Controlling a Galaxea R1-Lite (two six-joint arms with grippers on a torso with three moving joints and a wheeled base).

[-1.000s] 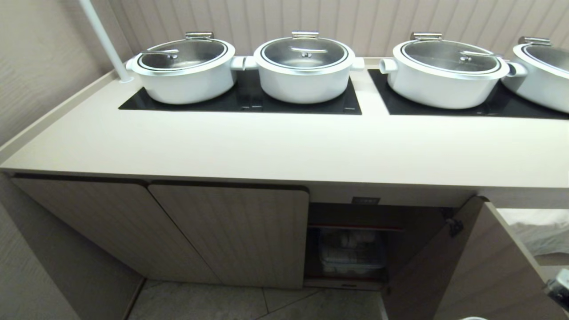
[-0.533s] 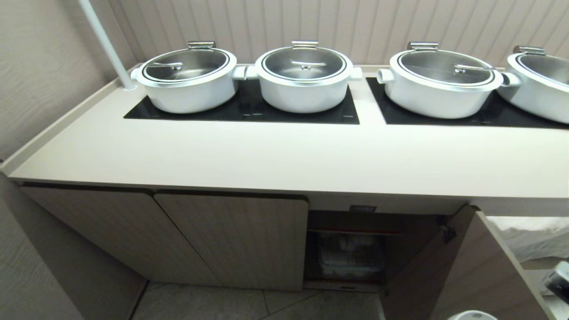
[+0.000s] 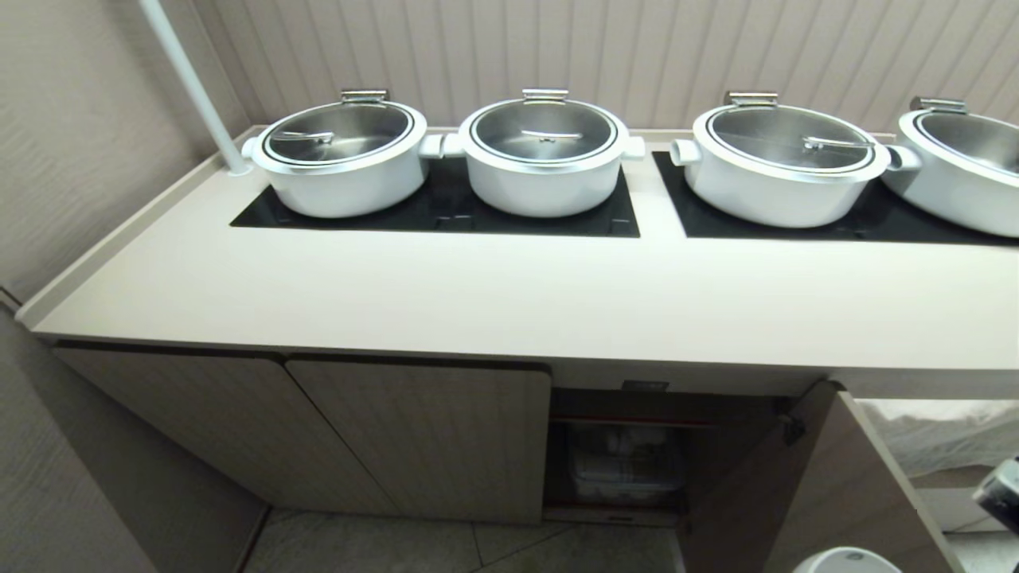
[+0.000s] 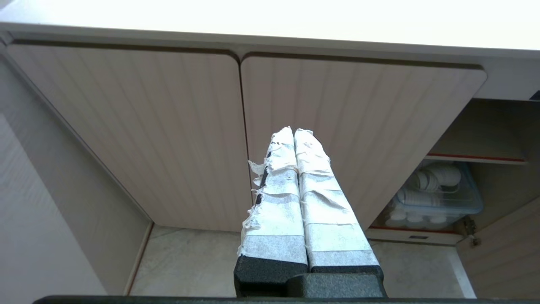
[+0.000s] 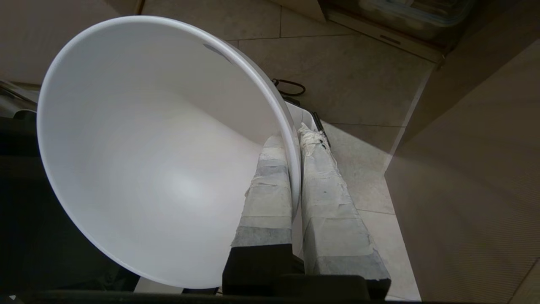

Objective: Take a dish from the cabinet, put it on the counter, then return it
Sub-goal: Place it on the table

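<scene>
**A:** What is in front of the robot?

**B:** A long beige surface (image 3: 509, 294) with a raised rim, seen from above. Two black hob panels (image 3: 446, 211) are set into its far half. Four big white pots with glass lids (image 3: 545, 155) stand on the panels in a row, the rightmost cut off by the frame's edge. A white pole (image 3: 195, 87) rises from the far left corner. The near half of the surface is bare.

**A:** And underneath?

**B:** The cabinet (image 3: 414, 438). Its two left doors are closed. The compartment to their right is open, with its door (image 3: 828, 485) swung outward toward the robot. Inside, under a red-edged shelf, a clear plastic bin (image 4: 438, 198) holds stacked white dishware.

**A:** Where is the dish?

**B:** In the right claw (image 5: 295, 139), low and to the right, beside the open door and above the tiled floor (image 5: 363, 84). The dish (image 5: 160, 169) is a plain white bowl. The claw's taped fingers (image 5: 325, 190) pinch its rim, one inside and one outside. In the head view only a sliver of the bowl's rim shows at the bottom right, below the level of the surface.

**A:** What stands in the way?

**B:** The open door is close on the claw's right.

**A:** The other arm?

**B:** The left claw (image 4: 294, 131) is closed on nothing, fingertips pressed together, pointing at the shut doors.
</scene>
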